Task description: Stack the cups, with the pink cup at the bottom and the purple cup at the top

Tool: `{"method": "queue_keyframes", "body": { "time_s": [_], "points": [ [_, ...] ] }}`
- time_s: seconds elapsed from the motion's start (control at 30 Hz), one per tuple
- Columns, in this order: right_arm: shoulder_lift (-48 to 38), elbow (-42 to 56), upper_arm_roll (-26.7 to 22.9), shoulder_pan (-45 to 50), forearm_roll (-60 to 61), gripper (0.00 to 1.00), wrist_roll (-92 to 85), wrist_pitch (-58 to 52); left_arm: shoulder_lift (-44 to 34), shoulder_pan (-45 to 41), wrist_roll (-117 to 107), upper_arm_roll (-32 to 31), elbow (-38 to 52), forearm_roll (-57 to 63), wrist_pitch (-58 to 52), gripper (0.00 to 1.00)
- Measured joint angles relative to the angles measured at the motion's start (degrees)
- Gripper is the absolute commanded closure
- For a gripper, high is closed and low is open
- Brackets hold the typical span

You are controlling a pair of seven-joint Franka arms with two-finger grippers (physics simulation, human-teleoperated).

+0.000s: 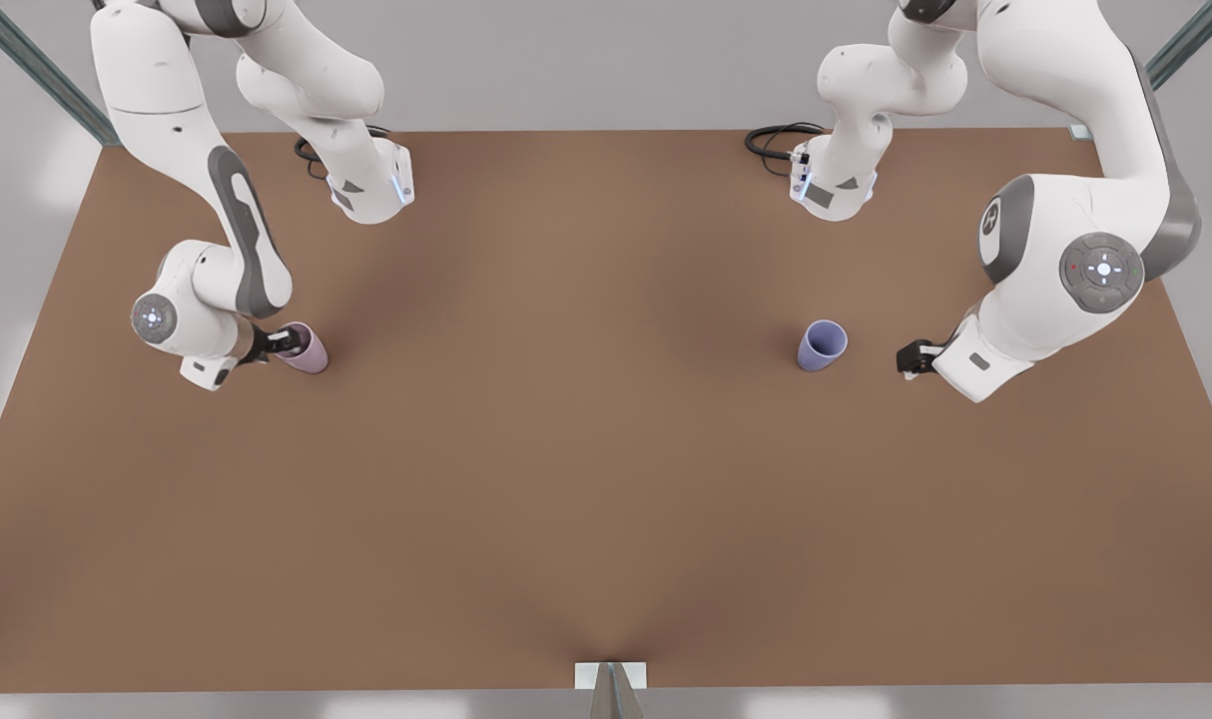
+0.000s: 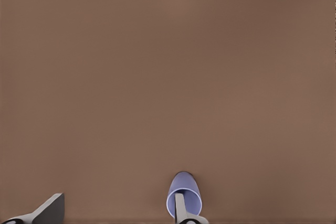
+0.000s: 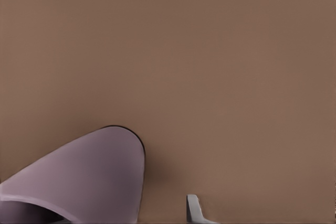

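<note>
Brown tabletop [image 1: 586, 469], two Franka arms, two tumblers well apart.

Right gripper [image 1: 279, 345], at the front view's left: fingers spread around the wall of the pink cup [image 1: 304, 349]. One finger dips inside the mouth; the other [image 3: 194, 209] shows in the right wrist view just outside the cup's wall [image 3: 89, 177]. Fingers parted; cannot tell whether they press the wall yet. Cup on the table, tilted in the front view.

Left gripper [image 1: 910, 359], at the front view's right: beside the purple cup [image 1: 823, 346], apart from it. In the left wrist view both fingertips show wide apart, released; the cup [image 2: 184, 193] sits beyond one fingertip [image 2: 181, 208], off the gap's middle. Cup upright on the table, mouth open, darker inside.
</note>
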Motion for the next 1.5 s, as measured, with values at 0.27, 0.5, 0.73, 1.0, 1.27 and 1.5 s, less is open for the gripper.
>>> {"method": "queue_keyframes", "body": {
  "time_s": [0.27,0.5,0.73,1.0,1.27,1.5],
  "points": [
    [0.0,0.1,0.1,0.7,0.0,0.79,0.2,0.0,-0.5,-0.1,-0.2,0.0,-0.9,-0.6,0.0,0.00],
    [0.1,0.3,0.1,1.0,0.2,0.79,0.0,0.1,-15.2,0.0,-1.0,0.2,-28.3,-1.9,17.1,0.00],
    [-3.7,5.3,0.5,8.1,1.0,0.79,10.3,-5.9,-17.2,-0.1,-1.1,0.3,-43.9,-4.4,31.3,0.00],
    [-2.1,12.8,8.2,21.7,9.2,0.79,41.7,-5.9,-16.8,-0.1,-1.1,0.3,-51.6,-5.6,34.7,0.00],
    [22.8,48.2,8.1,49.3,12.1,0.79,81.7,-5.6,-14.6,-0.1,-1.1,0.3,-55.7,-5.8,40.1,0.00],
    [33.6,59.4,6.9,57.1,9.1,0.00,90.5,-5.8,-9.6,-0.1,-1.1,0.3,-55.8,-6.8,43.8,0.00]
  ]
}}
